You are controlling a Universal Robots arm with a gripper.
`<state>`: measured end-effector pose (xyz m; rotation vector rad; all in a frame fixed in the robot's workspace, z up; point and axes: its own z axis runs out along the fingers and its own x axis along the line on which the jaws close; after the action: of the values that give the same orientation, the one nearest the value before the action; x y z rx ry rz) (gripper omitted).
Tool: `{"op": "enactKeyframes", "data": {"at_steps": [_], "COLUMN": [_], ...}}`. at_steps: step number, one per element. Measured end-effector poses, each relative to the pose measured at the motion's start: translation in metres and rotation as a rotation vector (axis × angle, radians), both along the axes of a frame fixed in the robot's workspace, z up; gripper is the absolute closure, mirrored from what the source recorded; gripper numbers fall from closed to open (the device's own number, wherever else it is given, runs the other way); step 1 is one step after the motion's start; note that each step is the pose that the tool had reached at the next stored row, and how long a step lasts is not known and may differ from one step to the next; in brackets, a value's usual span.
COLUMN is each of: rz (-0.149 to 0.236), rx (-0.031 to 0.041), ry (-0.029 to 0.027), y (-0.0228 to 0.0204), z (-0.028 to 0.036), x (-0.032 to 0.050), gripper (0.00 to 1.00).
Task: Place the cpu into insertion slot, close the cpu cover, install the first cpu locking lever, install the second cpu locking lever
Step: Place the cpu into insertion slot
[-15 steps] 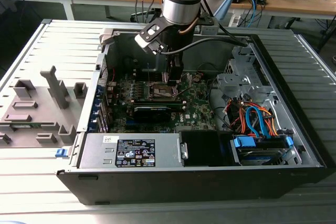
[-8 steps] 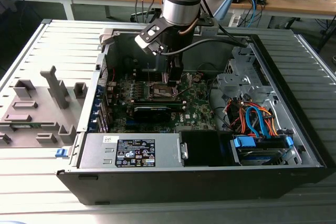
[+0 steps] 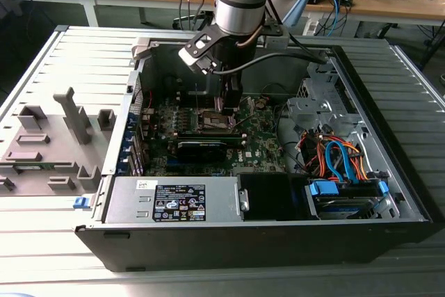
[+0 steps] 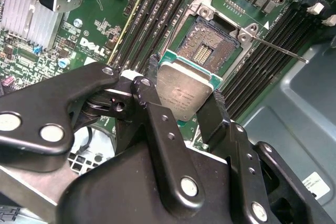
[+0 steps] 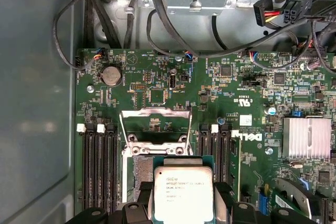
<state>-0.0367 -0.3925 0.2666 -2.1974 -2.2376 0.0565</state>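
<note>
Silver cpu (image 4: 184,90) in gripper (image 4: 184,99); second wrist view bares insertion slot (image 4: 206,51).

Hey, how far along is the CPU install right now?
Nothing is finished yet. In hand: the gripper is shut on the cpu, holding it just over the open insertion slot, whose contacts are bare. Left: seating it, closing the cpu cover, which stands raised, and the latching; one locking lever sticks out free.
</note>
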Motion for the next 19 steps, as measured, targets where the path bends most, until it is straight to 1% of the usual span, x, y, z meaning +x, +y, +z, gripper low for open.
{"op": "enactKeyframes", "data": {"at_steps": [14, 19], "rz": [0.000, 0.000], "rx": [-0.0001, -0.0001], "ry": [0.0001, 0.0001], "y": [0.0000, 0.0000], "z": [-0.0031, -0.0063], "x": [0.0000, 0.0000], "gripper": [0.45, 0.45]}}
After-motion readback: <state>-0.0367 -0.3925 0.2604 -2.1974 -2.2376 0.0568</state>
